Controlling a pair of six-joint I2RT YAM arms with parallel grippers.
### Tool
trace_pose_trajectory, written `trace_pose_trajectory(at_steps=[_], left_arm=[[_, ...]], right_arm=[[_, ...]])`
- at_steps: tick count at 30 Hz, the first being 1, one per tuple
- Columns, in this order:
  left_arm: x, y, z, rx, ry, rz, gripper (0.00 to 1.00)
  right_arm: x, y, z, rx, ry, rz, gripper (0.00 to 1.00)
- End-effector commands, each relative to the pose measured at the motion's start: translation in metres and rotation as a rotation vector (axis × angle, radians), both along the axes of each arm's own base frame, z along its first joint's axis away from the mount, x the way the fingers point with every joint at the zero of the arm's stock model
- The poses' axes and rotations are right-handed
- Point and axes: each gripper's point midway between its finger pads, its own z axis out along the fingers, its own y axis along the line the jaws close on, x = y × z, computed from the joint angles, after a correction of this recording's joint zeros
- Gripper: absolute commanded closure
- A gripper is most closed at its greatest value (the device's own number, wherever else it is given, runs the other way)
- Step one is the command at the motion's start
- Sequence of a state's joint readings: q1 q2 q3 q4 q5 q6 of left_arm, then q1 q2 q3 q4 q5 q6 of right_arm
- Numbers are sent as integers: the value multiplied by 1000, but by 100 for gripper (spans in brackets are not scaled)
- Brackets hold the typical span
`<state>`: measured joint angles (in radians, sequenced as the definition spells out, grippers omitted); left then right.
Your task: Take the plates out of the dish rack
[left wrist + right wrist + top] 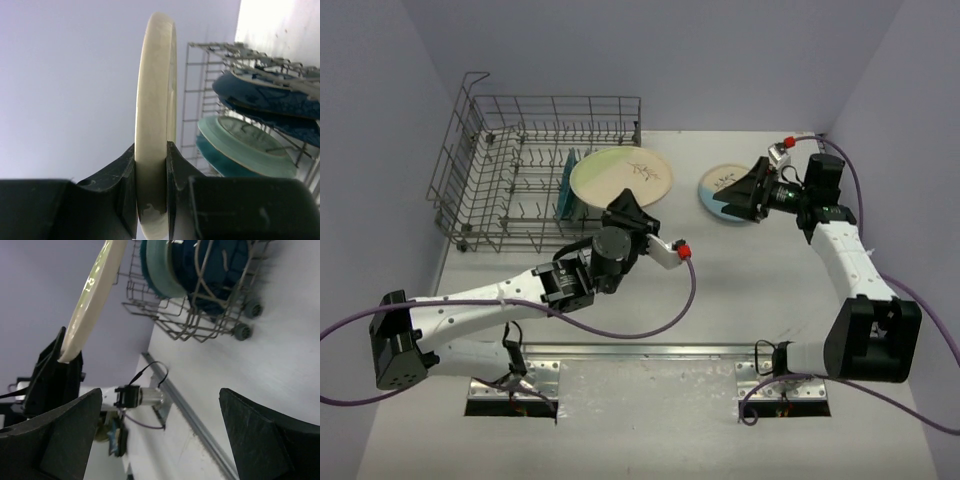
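One cream plate [155, 75] is pinched at its rim by the left end effector [151, 170].

White table [740, 290] free mid-front. Tall grey wire dish rack [500, 160] blocks far left, raised cream round plate [620, 172] at its right side; cream-and-blue plate [713, 185] lies far right.

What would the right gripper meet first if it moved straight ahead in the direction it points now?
Probably the left arm, which holds the cream plate; depth is unclear, so the table may come first.
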<state>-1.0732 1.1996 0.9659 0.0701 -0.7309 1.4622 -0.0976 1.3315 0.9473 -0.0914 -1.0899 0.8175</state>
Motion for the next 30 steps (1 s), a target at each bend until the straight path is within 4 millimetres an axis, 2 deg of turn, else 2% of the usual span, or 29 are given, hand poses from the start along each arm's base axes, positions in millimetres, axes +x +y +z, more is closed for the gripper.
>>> trace_pose_trajectory(at_steps=[1,5,8,14,16,17,20,23,29,30], left_arm=[[-31,5,74,-107,-257,-29,100],[-47,-11,59,-77,-252,-81,100],[-52,-17,51,-70,-242,-98,100],[-56,-24,37,-44,-233,-122,100],[-56,-26,33,-37,-232,-128,100],[-56,-26,32,-34,-233,-128,100],[-57,-29,30,-29,-232,-137,100],[-57,-31,24,-10,-229,-144,100],[-58,-37,11,22,-234,-169,100],[-58,-38,10,23,-234,-170,100]], right_arm=[[-15,33,30,106,15,193,1],[-22,59,23,104,33,259,1],[-24,73,21,101,38,286,1],[-18,85,24,114,51,309,9],[-16,87,25,117,44,313,17],[-16,88,24,120,45,315,28],[-17,93,21,133,70,322,50],[-18,96,17,151,96,327,63],[-28,105,22,163,91,375,76],[-29,105,21,164,94,379,81]])
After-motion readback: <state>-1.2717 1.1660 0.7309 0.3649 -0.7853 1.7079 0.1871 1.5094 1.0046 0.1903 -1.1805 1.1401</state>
